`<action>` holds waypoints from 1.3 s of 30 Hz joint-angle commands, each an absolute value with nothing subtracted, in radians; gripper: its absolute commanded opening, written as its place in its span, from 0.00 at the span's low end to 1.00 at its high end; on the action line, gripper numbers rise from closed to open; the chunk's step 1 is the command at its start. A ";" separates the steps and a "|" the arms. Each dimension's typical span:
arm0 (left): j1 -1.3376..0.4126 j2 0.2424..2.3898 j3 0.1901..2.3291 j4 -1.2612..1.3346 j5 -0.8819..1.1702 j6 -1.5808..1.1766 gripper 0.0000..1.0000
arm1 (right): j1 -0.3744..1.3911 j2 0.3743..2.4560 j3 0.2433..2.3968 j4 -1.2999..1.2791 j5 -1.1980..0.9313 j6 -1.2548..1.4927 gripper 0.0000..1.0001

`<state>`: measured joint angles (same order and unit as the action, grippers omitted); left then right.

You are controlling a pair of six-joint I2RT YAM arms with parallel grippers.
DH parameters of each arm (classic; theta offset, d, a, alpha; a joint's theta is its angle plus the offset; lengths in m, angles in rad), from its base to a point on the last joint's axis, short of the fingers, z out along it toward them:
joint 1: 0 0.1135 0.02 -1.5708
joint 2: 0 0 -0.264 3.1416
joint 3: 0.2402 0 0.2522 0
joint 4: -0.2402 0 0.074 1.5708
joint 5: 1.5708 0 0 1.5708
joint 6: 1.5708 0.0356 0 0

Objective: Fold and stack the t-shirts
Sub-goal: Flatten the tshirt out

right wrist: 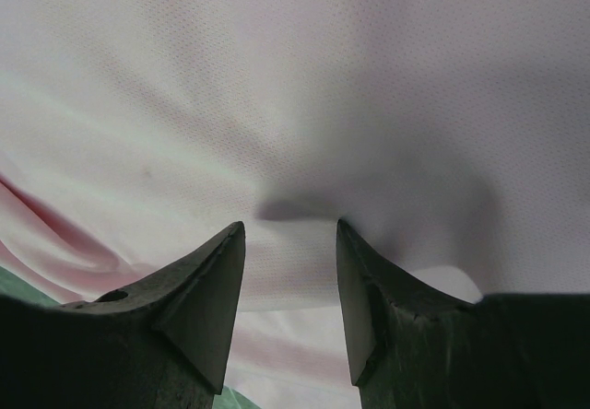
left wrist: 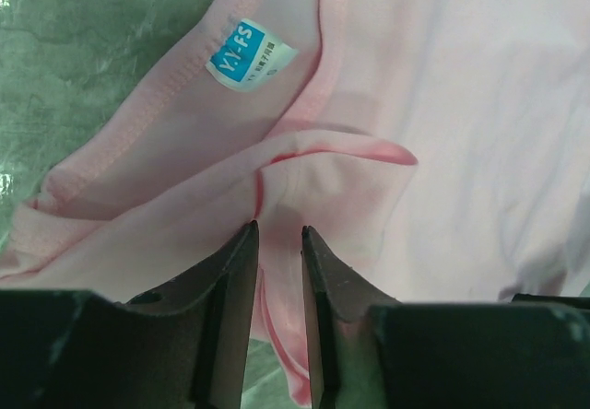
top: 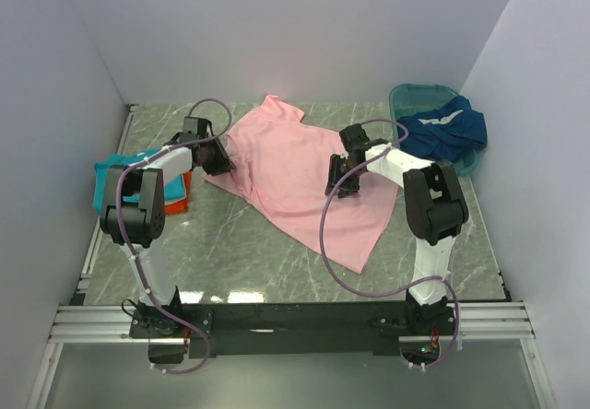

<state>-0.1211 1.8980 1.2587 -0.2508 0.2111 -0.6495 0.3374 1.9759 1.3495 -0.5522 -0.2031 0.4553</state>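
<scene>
The light pink cloth t-shirt (top: 300, 174) lies mid-bench (top: 230, 262); folded teal and orange shirts (top: 175, 192) left; dark blue shirt (top: 447, 128) in the teal plastic basin (top: 410, 93), back right.
</scene>
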 commanded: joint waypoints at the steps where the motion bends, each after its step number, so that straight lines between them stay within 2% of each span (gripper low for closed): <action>1: -0.120 1.910 1.305 -0.216 0.198 -0.652 0.32 | 0.327 1.976 1.310 -0.603 -0.155 0.436 0.52; 12: -0.120 1.945 1.344 -0.212 0.160 -0.637 0.37 | 0.324 1.980 1.322 -0.611 -0.152 0.433 0.52; 22: -0.127 2.000 1.405 -0.218 0.161 -0.623 0.36 | 0.324 1.982 1.322 -0.614 -0.152 0.431 0.52; 25: -0.130 2.011 1.420 -0.224 0.153 -0.617 0.30 | 0.324 1.982 1.321 -0.612 -0.150 0.431 0.52; 29: -0.137 2.023 1.434 -0.236 0.146 -0.603 0.08 | 0.324 1.980 1.321 -0.614 -0.149 0.430 0.52; 30: -0.138 2.025 1.436 -0.239 0.144 -0.600 0.06 | 0.324 1.980 1.322 -0.614 -0.150 0.430 0.52; 33: -0.140 2.031 1.434 -0.242 0.143 -0.595 0.01 | 0.324 1.982 1.324 -0.614 -0.150 0.429 0.52; 39: -0.141 2.008 1.419 -0.238 0.146 -0.592 0.00 | 0.322 1.983 1.325 -0.617 -0.150 0.428 0.52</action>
<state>-0.1364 2.0266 1.3994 -0.2516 0.1585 -0.6106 0.3374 1.9751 1.3491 -0.5522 -0.2035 0.4519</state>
